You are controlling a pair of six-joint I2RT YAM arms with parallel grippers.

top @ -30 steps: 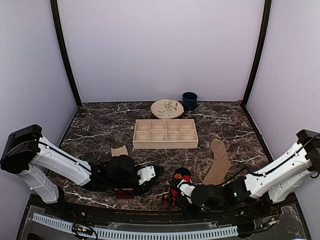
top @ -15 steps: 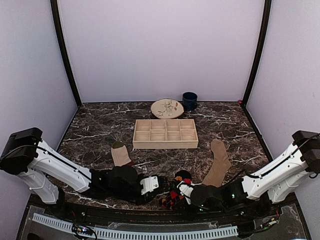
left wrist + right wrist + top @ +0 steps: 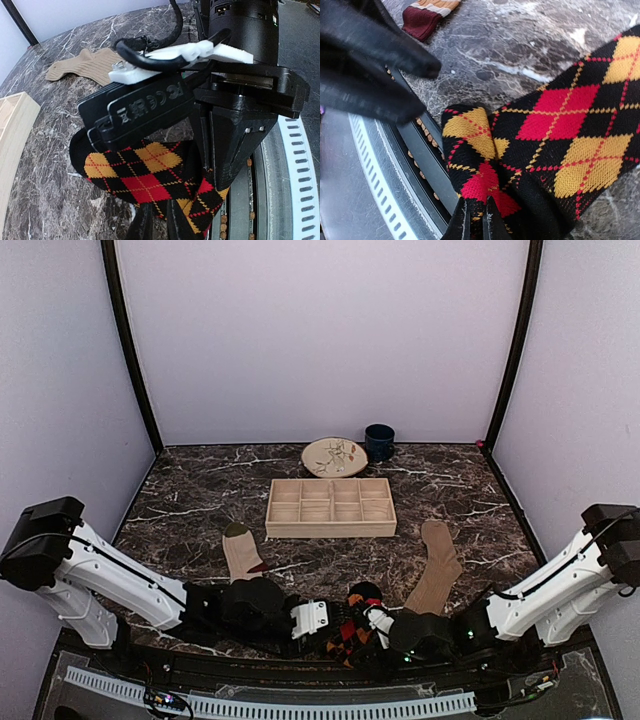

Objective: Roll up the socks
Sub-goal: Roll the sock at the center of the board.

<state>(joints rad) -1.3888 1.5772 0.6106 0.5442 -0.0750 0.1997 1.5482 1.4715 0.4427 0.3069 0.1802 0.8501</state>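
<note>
Argyle sock (image 3: 350, 625) just got dragged toward the near edge; only the right gripper (image 3: 476, 220) pinches it; rolling's barely started.

Both arms reach low and inward, wrists nearly meeting. Only the right fingers (image 3: 465, 223) pinch tight on the black argyle fabric sock (image 3: 570, 130).

- Walls: back wall (image 3: 320, 340), left wall (image 3: 50, 390) and right wall (image 3: 590, 390), all plain pale lilac-white.
- Black posts (image 3: 130, 350) in the corners at 10 and 2 o'clock.
- Table (image 3: 200, 490): dark brown marble with white veins.
- Wooden tray (image 3: 331, 530) with compartments at centre; plate (image 3: 334, 457) and dark mug (image 3: 379, 442) at 12 o'clock, just beside each other.
- Light even, soft.
</note>
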